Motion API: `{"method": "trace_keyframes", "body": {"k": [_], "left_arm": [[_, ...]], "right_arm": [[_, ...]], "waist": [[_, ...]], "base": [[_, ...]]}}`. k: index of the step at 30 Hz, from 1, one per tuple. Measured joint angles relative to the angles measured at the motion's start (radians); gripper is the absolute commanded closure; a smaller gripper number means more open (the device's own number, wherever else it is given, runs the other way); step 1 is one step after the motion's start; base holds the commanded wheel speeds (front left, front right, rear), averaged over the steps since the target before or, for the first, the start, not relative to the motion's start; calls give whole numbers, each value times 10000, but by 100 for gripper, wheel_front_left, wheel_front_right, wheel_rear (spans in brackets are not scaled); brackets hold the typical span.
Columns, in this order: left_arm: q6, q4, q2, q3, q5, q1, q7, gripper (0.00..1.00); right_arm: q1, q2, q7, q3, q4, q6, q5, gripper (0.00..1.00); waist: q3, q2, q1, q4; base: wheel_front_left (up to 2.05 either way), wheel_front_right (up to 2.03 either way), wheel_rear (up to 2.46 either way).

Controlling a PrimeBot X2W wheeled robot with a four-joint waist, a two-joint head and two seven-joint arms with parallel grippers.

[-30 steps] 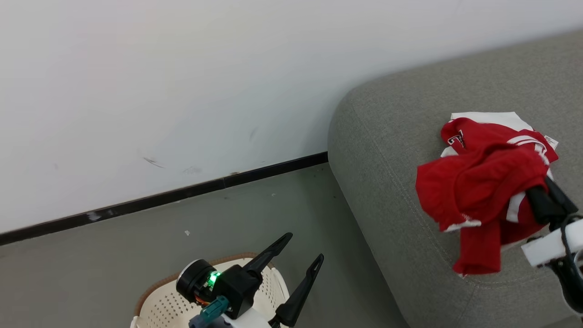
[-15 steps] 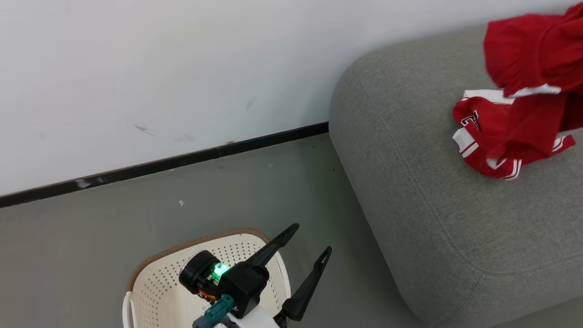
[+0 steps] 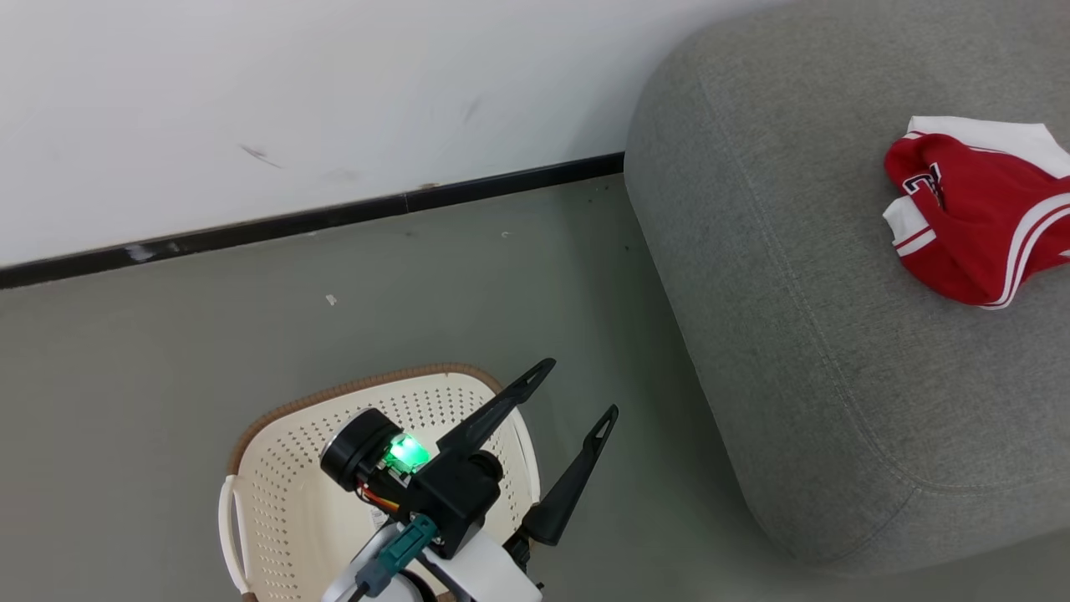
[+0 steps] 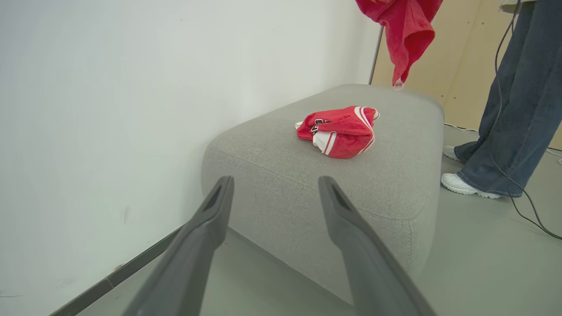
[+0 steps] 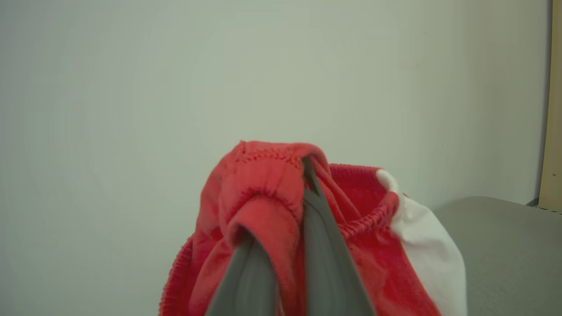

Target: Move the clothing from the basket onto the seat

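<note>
1. Wall [image 3: 292,100]: plain white, behind the seat, with a black skirting strip [image 3: 334,219] at its foot.
2. Floor [image 3: 251,318]: grey-green, under and around the seat.
3. Seat [image 3: 802,351]: large grey fabric cushion with rounded corners and a faint seam, standing close to the wall.
4. Person [image 4: 513,109]: legs in blue jeans and white shoes, standing at the far end of the seat in the left wrist view.
5. Basket [image 3: 284,468]: cream perforated plastic with a brown rim, on the floor, off the seat's near corner and apart from it.
6. Clothing, first piece [image 3: 978,226]: red with white stripes, a white panel and a dark emblem. It lies bunched on top of the seat.
7. Clothing, second piece [image 5: 259,193]: red with a white panel. It hangs in the air above the seat's far end, seen at the top of the left wrist view [image 4: 406,30].
8. Right gripper [image 5: 285,206]: fingers closed on the second piece, whose waistband is draped over them.
9. Left gripper [image 3: 580,386]: fingers spread and holding nothing, above the basket and pointing toward the seat.
</note>
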Motion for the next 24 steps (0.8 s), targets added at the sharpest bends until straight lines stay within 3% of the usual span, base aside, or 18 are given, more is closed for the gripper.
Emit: {"method": "trace_keyframes", "body": {"k": [7,12,24], "left_arm": [[33,-280,151,-86,290,-445,215,0],[-19,-422,196,-207,581,-755,362,0],[-157,-589,211,-307,750,-1376,612,0]], "right_arm": [[187,71,-17,-677,1289,0,-257,100],[657,514,-324,-1057,2316,0,-621,100],[662,1666,-884,-407,2811,0,-1112,100]], "waist": [[646,0,0,210],[1105,0,0,376],[2014,0,0,827]], "base": [[0,0,0],[0,0,0],[0,0,0]]}}
